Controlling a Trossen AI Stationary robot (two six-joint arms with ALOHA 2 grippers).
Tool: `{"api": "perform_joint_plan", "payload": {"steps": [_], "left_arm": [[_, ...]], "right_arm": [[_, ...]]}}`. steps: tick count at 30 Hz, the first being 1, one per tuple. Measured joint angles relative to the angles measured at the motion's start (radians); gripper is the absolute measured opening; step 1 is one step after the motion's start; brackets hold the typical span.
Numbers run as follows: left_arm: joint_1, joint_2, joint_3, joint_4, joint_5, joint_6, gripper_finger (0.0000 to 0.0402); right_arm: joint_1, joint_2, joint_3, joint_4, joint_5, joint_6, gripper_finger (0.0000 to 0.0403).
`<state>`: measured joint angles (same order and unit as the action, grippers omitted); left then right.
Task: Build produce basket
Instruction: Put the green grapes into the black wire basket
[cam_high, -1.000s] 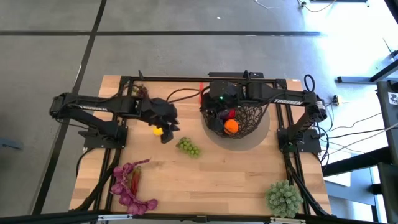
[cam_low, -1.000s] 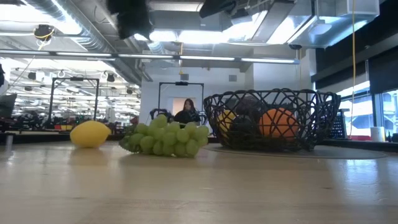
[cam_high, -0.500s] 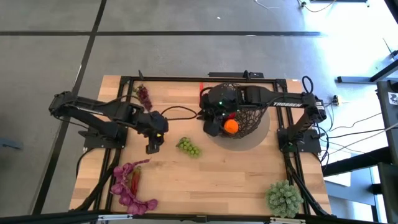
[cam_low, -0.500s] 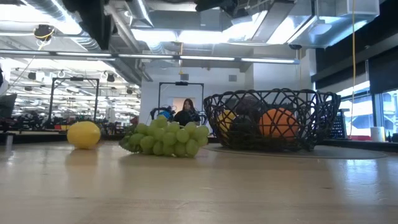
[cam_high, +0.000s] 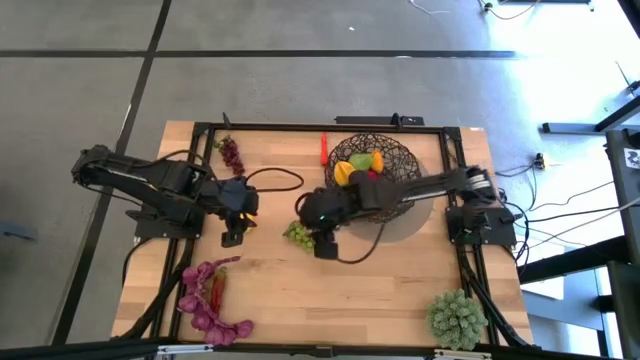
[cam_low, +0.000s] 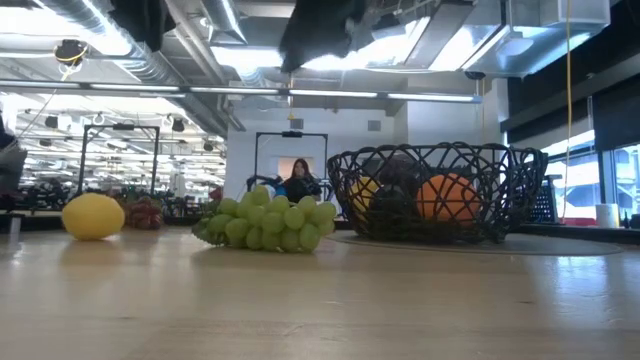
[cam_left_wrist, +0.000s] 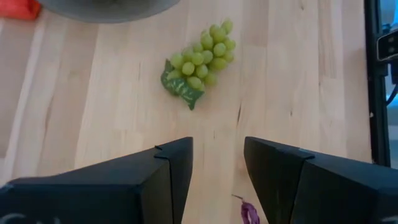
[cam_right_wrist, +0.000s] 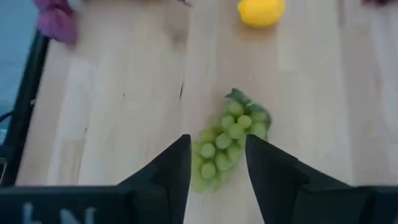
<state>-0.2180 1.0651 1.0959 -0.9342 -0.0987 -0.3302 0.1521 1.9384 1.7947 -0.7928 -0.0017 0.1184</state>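
Observation:
The dark wire basket (cam_high: 372, 158) stands on a grey round mat at the far right and holds an orange, a yellow fruit and a red one; it also shows in the low view (cam_low: 435, 195). A bunch of green grapes (cam_high: 298, 234) lies on the wood mid-table. My right gripper (cam_high: 325, 245) is open and hangs well above the grapes (cam_right_wrist: 230, 140). A lemon (cam_low: 93, 215) rests on the table to the left of the grapes, mostly hidden under my left arm in the high view. My left gripper (cam_high: 232, 238) is open and empty.
Purple grapes (cam_high: 231, 153) and a red chilli (cam_high: 323, 148) lie near the far edge. Purple onions with a red chilli (cam_high: 207, 300) lie at the near left. A spiky pale green plant ball (cam_high: 455, 318) sits at the near right corner.
My right gripper has come out of the basket and gone toward the table's left and near edge, to above the green grapes. My left gripper has drawn back toward the left and near edge. The lemon has rolled toward the table's left.

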Motion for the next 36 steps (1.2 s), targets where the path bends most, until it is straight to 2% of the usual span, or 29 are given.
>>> {"api": "perform_joint_plan", "payload": {"steps": [9, 13, 29, 36], "left_arm": [[-0.001, -0.016, 0.000, -0.014, 0.009, 0.000, 0.0133], [-0.001, -0.015, 0.000, -0.021, 0.011, 0.001, 0.0133], [-0.001, -0.015, 0.000, -0.024, 0.011, 0.001, 0.0134], [-0.001, -0.015, 0.000, -0.023, 0.011, 0.001, 0.0134]], "right_arm": [[0.007, 0.179, 0.000, 0.063, 0.000, 0.173, 0.0147], [-0.005, 0.227, 0.000, 0.104, 0.001, 0.192, 0.0147], [-0.038, 0.288, 0.000, 0.135, 0.011, 0.176, 0.0147], [-0.038, 0.298, 0.000, 0.076, 0.010, 0.180, 0.0147]]}}
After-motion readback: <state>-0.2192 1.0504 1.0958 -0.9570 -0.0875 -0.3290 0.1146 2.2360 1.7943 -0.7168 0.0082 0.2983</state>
